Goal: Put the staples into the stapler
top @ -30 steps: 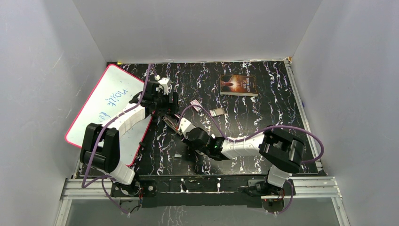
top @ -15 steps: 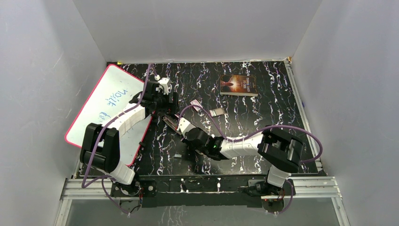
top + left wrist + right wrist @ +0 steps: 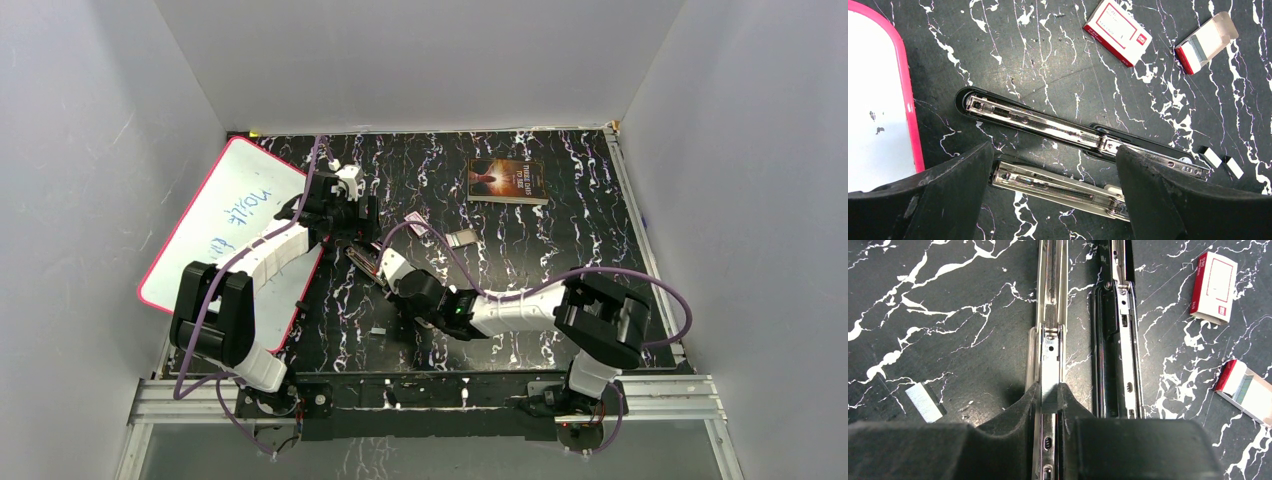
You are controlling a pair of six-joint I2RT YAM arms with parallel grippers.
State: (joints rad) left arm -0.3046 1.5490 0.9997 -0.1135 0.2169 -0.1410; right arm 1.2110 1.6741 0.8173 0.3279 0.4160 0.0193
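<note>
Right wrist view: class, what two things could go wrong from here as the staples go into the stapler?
1. The staple strip pinched in the right fingers may sit tilted over the silver stapler's narrow channel and jam.
2. The black stapler lies close alongside; the fingers might nudge it.

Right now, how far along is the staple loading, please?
Done: the silver stapler and the black stapler lie open, channels exposed. In hand: the right end effector pinches a staple strip at the silver stapler's channel; the left end effector hangs open above. Left: seat the strip, close the stapler. Loose spare strips lie nearby.
</note>
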